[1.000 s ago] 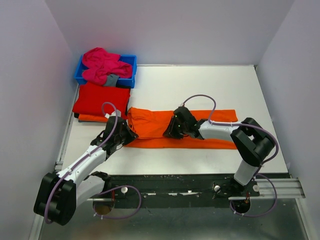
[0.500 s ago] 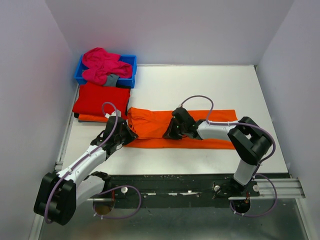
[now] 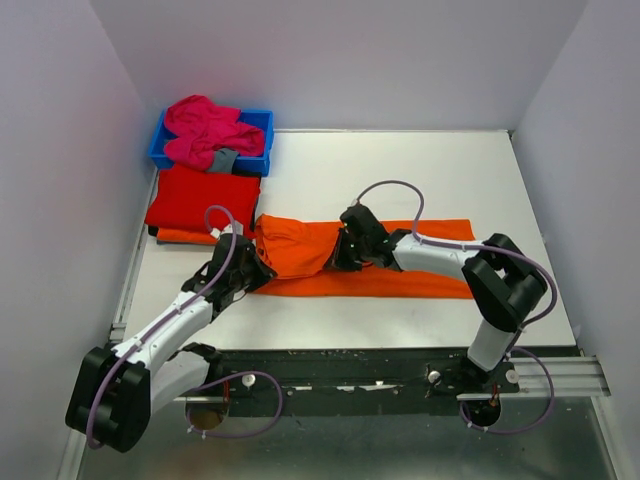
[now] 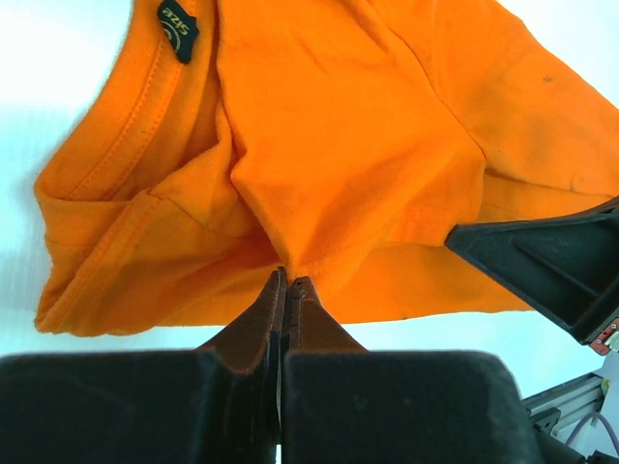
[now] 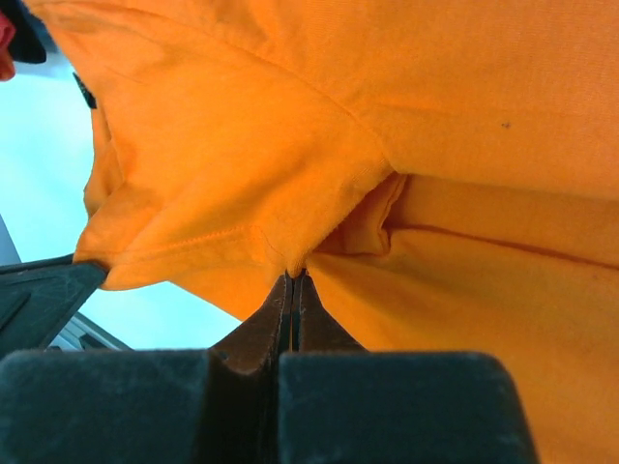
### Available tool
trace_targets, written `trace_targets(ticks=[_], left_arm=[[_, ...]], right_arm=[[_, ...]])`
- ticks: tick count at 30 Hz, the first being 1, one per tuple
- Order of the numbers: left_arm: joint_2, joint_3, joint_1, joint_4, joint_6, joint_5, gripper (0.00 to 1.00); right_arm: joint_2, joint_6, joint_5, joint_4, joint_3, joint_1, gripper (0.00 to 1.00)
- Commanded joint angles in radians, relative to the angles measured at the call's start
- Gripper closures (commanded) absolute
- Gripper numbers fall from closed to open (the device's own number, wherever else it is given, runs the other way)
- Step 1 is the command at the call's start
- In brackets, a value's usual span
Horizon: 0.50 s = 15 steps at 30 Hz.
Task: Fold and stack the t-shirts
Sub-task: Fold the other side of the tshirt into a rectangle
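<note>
Far left, pink t-shirt (image 3: 205,130) is sitting bunched in blue bin (image 3: 262,121), w/ red t-shirt (image 3: 205,198) lying folded just on the near side of it. Left gripper (image 3: 258,268), jaws pressed together, is pinching a fold at the left end of the orange t-shirt (image 3: 385,283), which is lying stretched across mid surface (image 3: 400,170). Right gripper (image 3: 345,255), jaws likewise closed, is pinching cloth around its mid section.
</note>
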State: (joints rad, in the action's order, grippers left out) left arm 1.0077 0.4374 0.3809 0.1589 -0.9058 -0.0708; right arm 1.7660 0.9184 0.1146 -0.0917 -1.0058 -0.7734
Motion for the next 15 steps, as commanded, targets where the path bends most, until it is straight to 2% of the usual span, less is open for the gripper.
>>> trace_targets(ticks=[1, 15], left_arm=[[-0.032, 0.001, 0.038, 0.022, -0.044, 0.057, 1.0], [-0.043, -0.003, 0.185, 0.048, -0.186, 0.183, 1.0]], right_arm=[[-0.049, -0.061, 0.023, -0.1, -0.037, -0.006, 0.99], [-0.094, -0.176, 0.175, -0.166, -0.019, 0.077, 0.99]])
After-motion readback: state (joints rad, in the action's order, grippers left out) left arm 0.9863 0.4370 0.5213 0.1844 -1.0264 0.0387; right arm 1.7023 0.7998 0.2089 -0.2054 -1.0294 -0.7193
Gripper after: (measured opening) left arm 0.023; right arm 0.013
